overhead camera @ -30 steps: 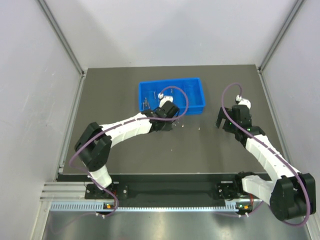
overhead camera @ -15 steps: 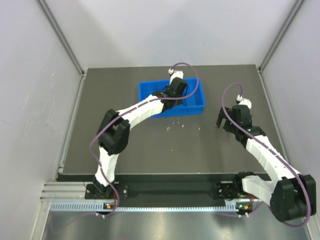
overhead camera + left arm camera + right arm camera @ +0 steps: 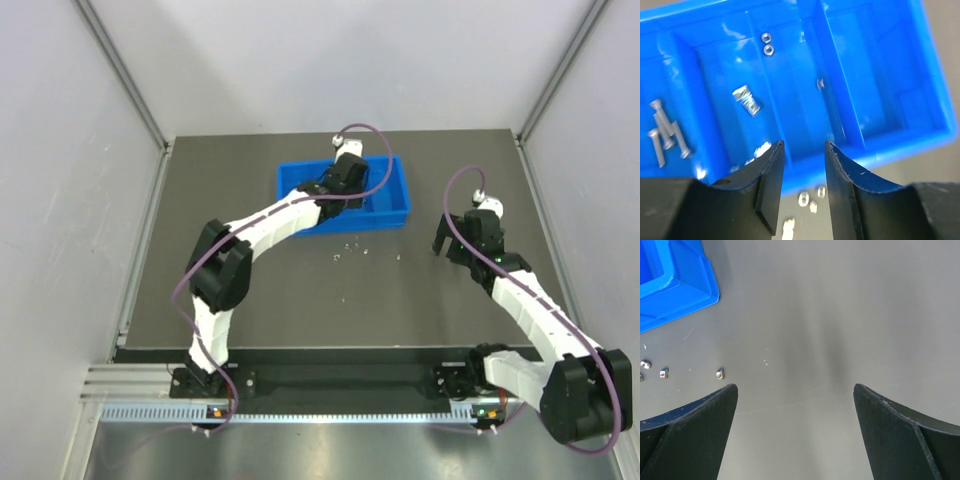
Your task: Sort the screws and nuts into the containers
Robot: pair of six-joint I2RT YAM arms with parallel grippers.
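Note:
The blue tray (image 3: 392, 212) lies at the back middle of the table, its containers side by side. My left gripper (image 3: 338, 192) hovers over it, open, with nothing between the fingers. In the left wrist view that gripper (image 3: 802, 145) hangs above the tray's near wall (image 3: 900, 145). Screws (image 3: 665, 136) lie in the left section, a silvery block (image 3: 746, 100) in the one beside it, and two nuts and a small piece (image 3: 821, 83) further right. My right gripper (image 3: 452, 240) stands open over bare table to the right.
Several loose silvery pieces (image 3: 345, 248) lie on the dark table just in front of the tray, one more (image 3: 398, 257) to their right. In the right wrist view three such pieces (image 3: 720, 372) lie left of the wide-open gripper (image 3: 795, 387), below the tray's corner (image 3: 685, 287).
My left arm swung from the table in front of the tray up over the tray, and its jaws have parted. The right arm has not moved.

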